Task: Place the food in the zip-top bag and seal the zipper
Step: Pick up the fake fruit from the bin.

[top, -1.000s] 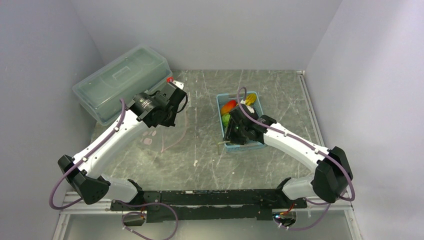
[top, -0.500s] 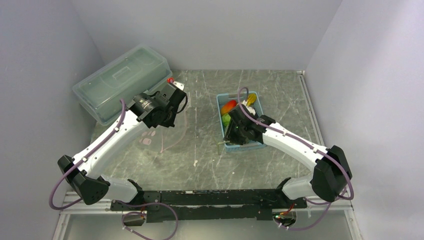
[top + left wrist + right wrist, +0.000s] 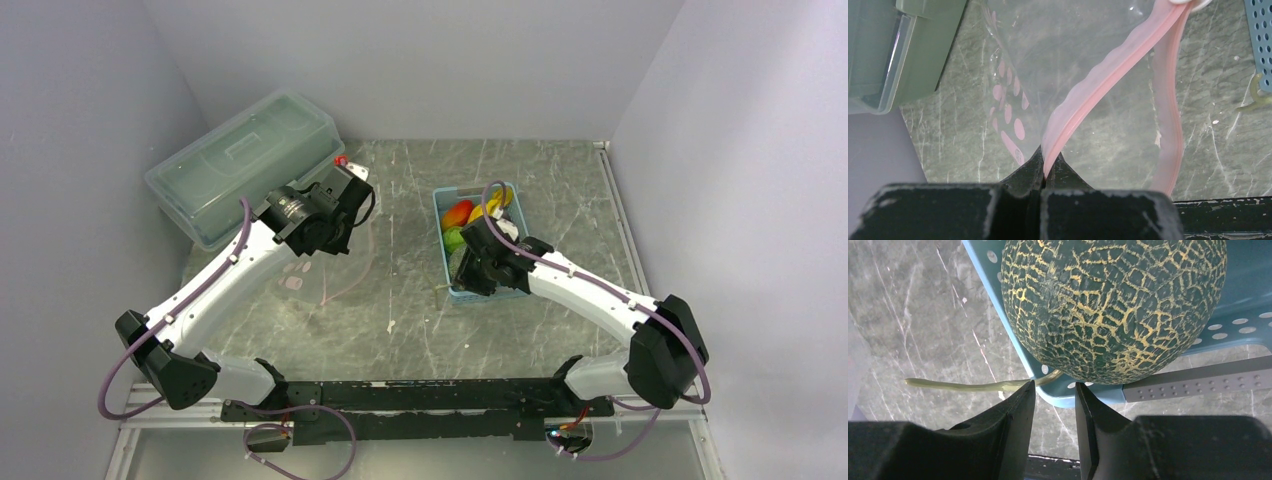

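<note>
Remotely, I saw the left gripper (image 3: 1044, 169) clamped fully shut on the zipper (image 3: 1108, 85). The narrow pink strip was pinched right at its fingertips and ran up and away to the right in the left wrist view. That strip belonged to the zip-top bag (image 3: 1048, 60), a floppy clear sheet printed with pink dots, which spread away from the pinch over the grey marbled tabletop (image 3: 1218, 150). Its mouth stood parted, with a 2nd pink edge curving down on the right. The translucent lidded box (image 3: 908, 50) sat just left of the bag. Over on the right, the right gripper (image 3: 1054, 390) hovered at the near corner of the light-blue basket (image 3: 1238, 290). Its 2 fingers stood partly apart with a narrow gap, and I could see nothing clamped between them; the basket's corner showed through the gap. A toy melon (image 3: 1113, 305), dark green with a yellow net pattern, filled the basket just beyond the fingertips, and its thin pale stem (image 3: 963, 386) poked out over the table past the finger on the view's left. I could not tell whether either finger touched the stem or the melon. Farther back in the basket, the top view showed yellow bananas (image 3: 502, 198) and a red-orange piece (image 3: 458, 211). All the food I could see lay in the basket, well apart from the bag.
</note>
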`<state>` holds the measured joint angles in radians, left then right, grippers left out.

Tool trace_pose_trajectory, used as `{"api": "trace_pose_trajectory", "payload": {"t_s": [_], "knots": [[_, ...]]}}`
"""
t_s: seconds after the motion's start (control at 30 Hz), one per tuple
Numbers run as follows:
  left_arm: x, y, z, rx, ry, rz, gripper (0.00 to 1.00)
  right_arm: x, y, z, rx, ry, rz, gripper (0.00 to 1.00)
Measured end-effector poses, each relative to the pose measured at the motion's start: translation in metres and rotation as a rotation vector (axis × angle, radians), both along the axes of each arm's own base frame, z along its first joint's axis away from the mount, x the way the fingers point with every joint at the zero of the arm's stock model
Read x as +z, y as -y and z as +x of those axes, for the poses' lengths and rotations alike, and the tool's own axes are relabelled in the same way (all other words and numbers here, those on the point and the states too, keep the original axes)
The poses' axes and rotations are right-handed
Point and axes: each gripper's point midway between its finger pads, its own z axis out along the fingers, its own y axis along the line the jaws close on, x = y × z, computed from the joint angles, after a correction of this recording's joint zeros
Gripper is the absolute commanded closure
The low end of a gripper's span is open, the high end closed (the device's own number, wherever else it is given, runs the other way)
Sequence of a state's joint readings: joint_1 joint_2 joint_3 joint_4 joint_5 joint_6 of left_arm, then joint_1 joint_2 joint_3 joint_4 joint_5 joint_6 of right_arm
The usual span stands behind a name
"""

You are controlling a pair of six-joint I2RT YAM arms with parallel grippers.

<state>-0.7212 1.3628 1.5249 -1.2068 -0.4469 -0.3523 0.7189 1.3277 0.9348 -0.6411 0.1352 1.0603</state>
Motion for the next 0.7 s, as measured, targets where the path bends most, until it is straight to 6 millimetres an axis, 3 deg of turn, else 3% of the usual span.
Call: {"api": "trace_pose_trajectory", "payload": {"t_s": [0.37, 0.7], "knots": [[0.001, -0.002, 0.001, 0.007, 0.008, 0.01, 1.0, -0.007, -0.004, 0.007, -0.041, -0.007, 0.009, 0.63], [0.003, -0.004, 0.001, 0.011, 0.016, 0.011, 1.0, -0.008, -0.009, 0.011, -0.058, -0.001, 0.029, 0.78]]}}
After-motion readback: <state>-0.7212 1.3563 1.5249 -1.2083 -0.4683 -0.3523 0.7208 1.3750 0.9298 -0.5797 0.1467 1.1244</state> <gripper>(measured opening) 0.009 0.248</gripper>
